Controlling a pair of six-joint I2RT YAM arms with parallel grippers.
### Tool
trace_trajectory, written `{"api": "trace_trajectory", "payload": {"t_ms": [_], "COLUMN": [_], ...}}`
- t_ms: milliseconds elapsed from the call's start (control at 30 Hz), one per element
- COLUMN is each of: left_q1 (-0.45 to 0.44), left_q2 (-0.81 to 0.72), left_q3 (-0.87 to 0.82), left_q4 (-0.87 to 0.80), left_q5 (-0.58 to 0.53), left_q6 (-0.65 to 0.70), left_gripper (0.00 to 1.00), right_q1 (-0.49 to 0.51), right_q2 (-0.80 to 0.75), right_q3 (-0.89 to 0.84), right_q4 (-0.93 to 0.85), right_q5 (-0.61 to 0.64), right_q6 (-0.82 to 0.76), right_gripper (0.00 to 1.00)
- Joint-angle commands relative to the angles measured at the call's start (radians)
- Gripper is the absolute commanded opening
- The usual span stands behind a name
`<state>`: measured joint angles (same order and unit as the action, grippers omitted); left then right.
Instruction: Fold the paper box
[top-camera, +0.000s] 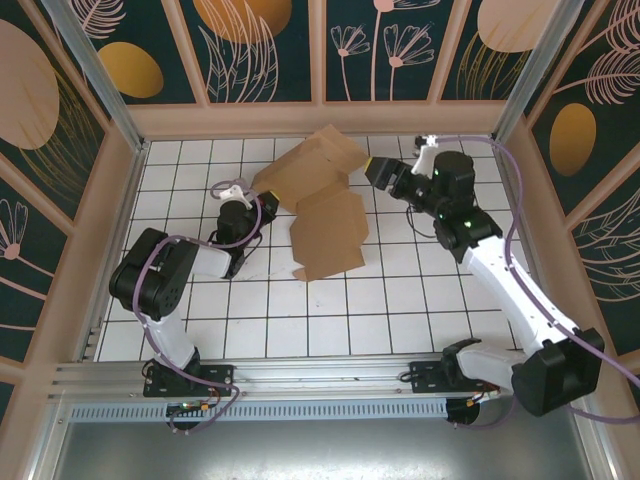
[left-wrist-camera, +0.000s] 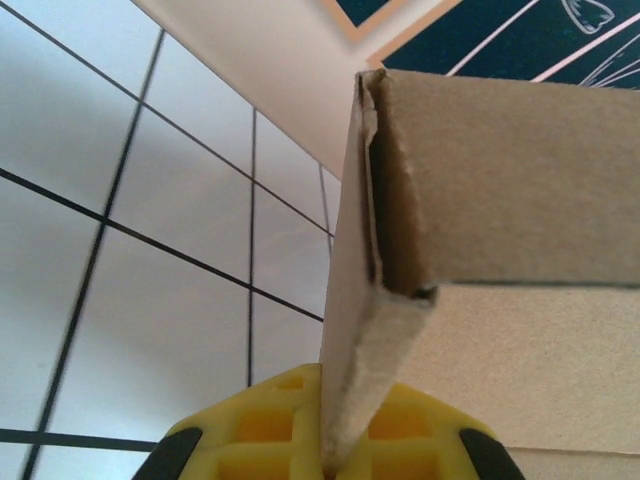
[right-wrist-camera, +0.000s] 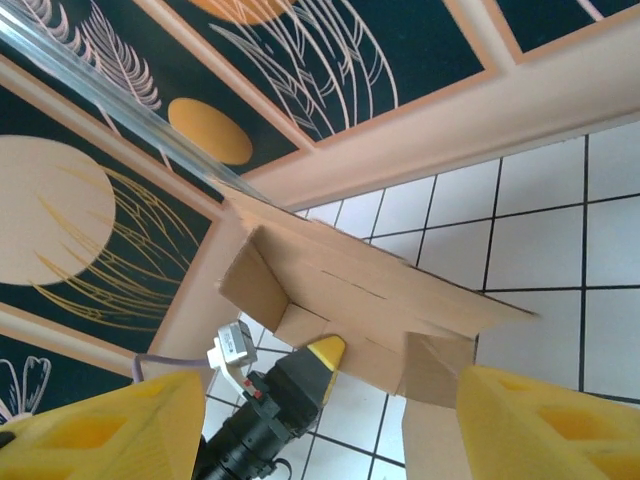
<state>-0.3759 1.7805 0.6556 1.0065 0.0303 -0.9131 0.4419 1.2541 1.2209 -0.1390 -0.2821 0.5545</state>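
We pinch the paper box (top-camera: 325, 205), half-raised at the far middle of the table (top-camera: 400, 300), in our left gripper (left-wrist-camera: 335, 430), so our right gripper (top-camera: 380, 172), jaws wide beside it, should push 1 flap squarely along its crease.

A white bench (top-camera: 400, 320) with a black grid spread beneath the right gripper (top-camera: 376, 170). Beyond that gripper stood a dark teal wall (top-camera: 380, 50) with pale leaf drawings and orange discs (top-camera: 240, 15), framed in tan wood (top-camera: 320, 118). A metal rail (top-camera: 300, 375) ran well behind it.
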Motion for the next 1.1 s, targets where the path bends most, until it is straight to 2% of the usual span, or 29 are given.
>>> {"api": "trace_trajectory", "payload": {"t_ms": [0,167,433,767,1000,1067], "left_q1": [-0.003,-0.003,-0.003,-0.003,-0.004,-0.003], "left_q2": [-0.055,-0.061,-0.123,-0.139,-0.138,-0.138], "left_q3": [-0.012,-0.03,-0.061,-0.083,-0.084,-0.084], "left_q4": [-0.011,-0.019,-0.038,-0.032,-0.036,-0.036], "left_q5": [-0.068,-0.112,-0.174,-0.179,-0.179,-0.179], "left_q6": [0.057,0.097,0.168,0.193,0.192,0.193], "left_gripper": [0.0,0.0,0.0,0.0,0.0,0.0], "right_q1": [0.079,0.199,0.246,0.248,0.247,0.247], "right_q2": [0.089,0.248,0.453,0.557,0.584,0.591], "right_q3": [0.166,0.407,0.615,0.665,0.662,0.666], "right_q4": [-0.163,-0.271,-0.36,-0.381,-0.385,-0.385], "right_q5": [0.119,0.24,0.232,0.192,0.176,0.17], "right_q6": [-0.068,-0.14,-0.126,-0.109,-0.108,-0.105], "right_gripper": [0.67,0.64,0.59,0.45,0.41,0.34]}}
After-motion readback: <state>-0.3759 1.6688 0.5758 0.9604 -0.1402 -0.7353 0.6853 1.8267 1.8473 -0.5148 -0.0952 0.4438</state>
